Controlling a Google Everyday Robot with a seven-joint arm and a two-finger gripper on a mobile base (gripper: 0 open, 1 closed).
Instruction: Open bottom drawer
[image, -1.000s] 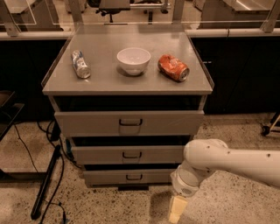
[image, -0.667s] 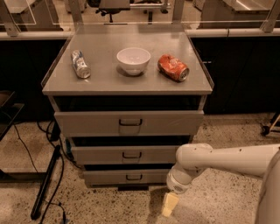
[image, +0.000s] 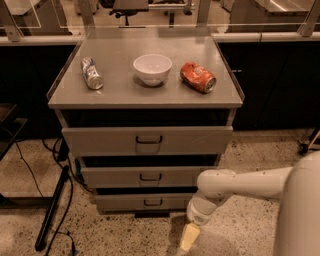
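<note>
- Hovering low over the speckled floor, my gripper hangs pointing down, just in front of the cabinet's lower right corner and touching nothing. I cannot tell whether the jaws are apart or together.
- My arm reaches in from the right, its elbow level with the lower drawers.
- Just behind and to the left of the gripper is the bottom drawer, the slimmest front of the three. It looks pushed in, and its small dark handle sits at centre, untouched.
- I judge this to be the approach step. Next I need to bring the gripper left and up to the handle, turn it to face the front, hook in and pull straight out towards me.
- Against the view a second ago, the arm has slid left, towards the cabinet, and the gripper has moved left with it. No drawer has shifted.
- Above are the middle drawer and the tall top drawer.
- Farthest, on the bench, lie a silver can, a white bowl and an orange can, all as before.
</note>
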